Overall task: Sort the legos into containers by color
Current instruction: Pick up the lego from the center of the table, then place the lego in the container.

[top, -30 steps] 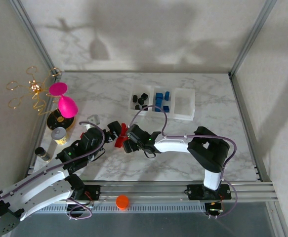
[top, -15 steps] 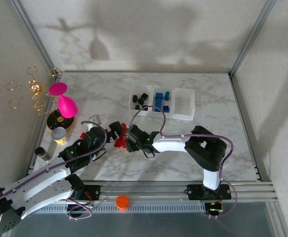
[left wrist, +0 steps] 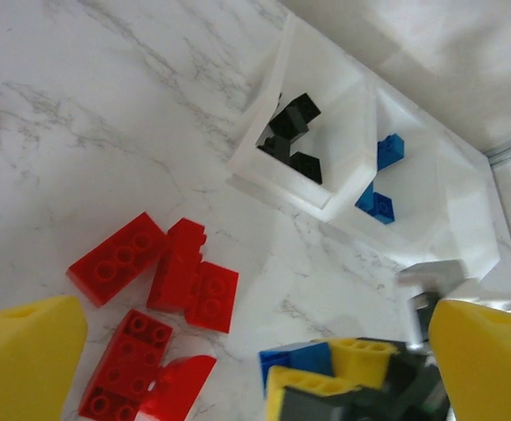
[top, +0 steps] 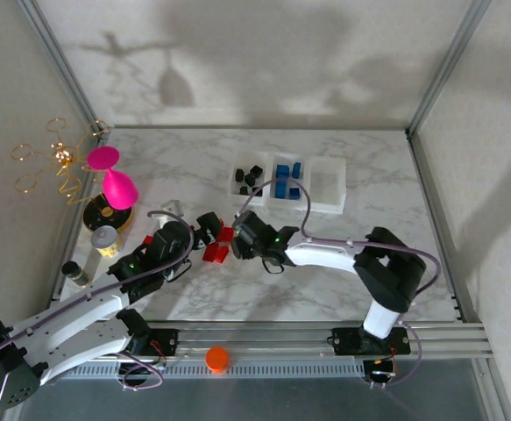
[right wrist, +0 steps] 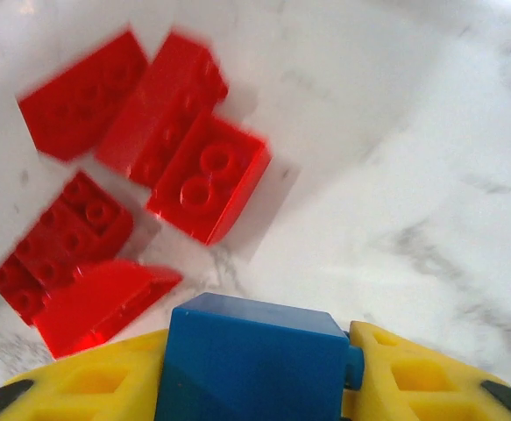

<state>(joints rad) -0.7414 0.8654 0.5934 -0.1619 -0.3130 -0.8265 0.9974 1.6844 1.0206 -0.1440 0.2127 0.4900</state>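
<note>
**Right claw clenched on a blue brick by the red pile**

The white marble desk (top: 185,167) carries a row of 3 translucent white rectangular trays (top: 327,209) at its far side. The left tray holds black plastic bricks (top: 249,178) and the middle one holds blue plastic bricks (top: 286,181). Nearer the arms, the right claw (right wrist: 257,373) grips a single blue brick (right wrist: 251,346) between its yellow pads. Close beside it, the left claw (top: 204,230) has its yellow fingers (left wrist: 23,355) spread wide, grasping nothing. In front of both claws, 5 red plastic bricks (right wrist: 207,175) lie clustered on the desk, several touching.
</note>
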